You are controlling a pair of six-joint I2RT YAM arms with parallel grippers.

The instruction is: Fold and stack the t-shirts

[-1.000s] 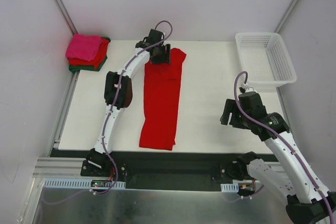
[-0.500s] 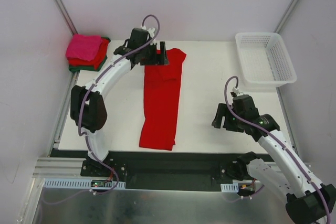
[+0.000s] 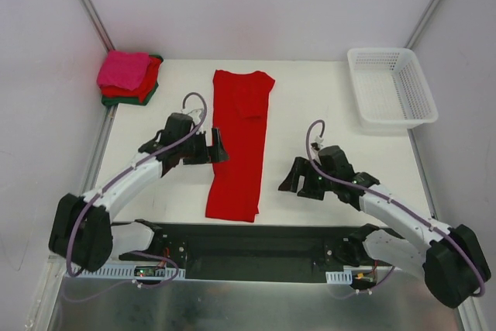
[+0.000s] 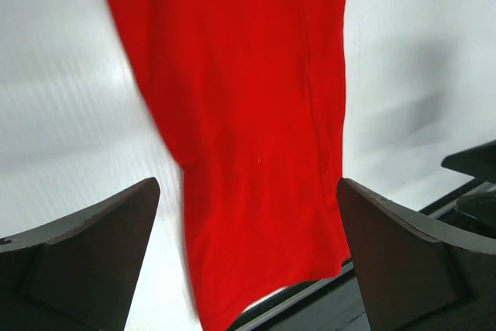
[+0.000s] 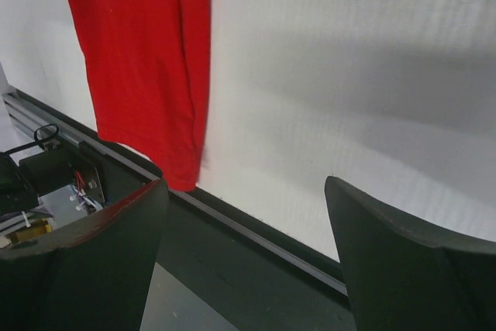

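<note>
At the far left corner of the table (image 3: 325, 114), a folded stack (image 3: 124, 77) is sitting with a hot pink shirt on top, a red one under it and a dark green one at the bottom.

The left pincer (image 3: 218, 146) is hovering low just beside the left edge of the red t-shirt (image 3: 240, 145). Its jaws are standing wide with nothing between them, and the left wrist view is showing cloth lying flat below the gap.

The red t-shirt is lying in the middle of the table, folded lengthwise into 1 long narrow strip. Its collar end is pointing to the far side and its hem is reaching the near edge.

The right pincer (image 3: 294, 182) is moving near the strip's right edge, apart from it, also spread wide and carrying nothing. The white basket (image 3: 418, 118) is standing at the far right, well apart from the shirt.

The cloth is looking soft, light and limp, so it is likely going to sag and unfold if lifted from 1 point. A sound hold would be pinching all layers at the 2 near hem corners, 1 per pincer, low against the table, then carrying the hem toward the collar. Thin fabric may be slipping from a shallow pinch.
</note>
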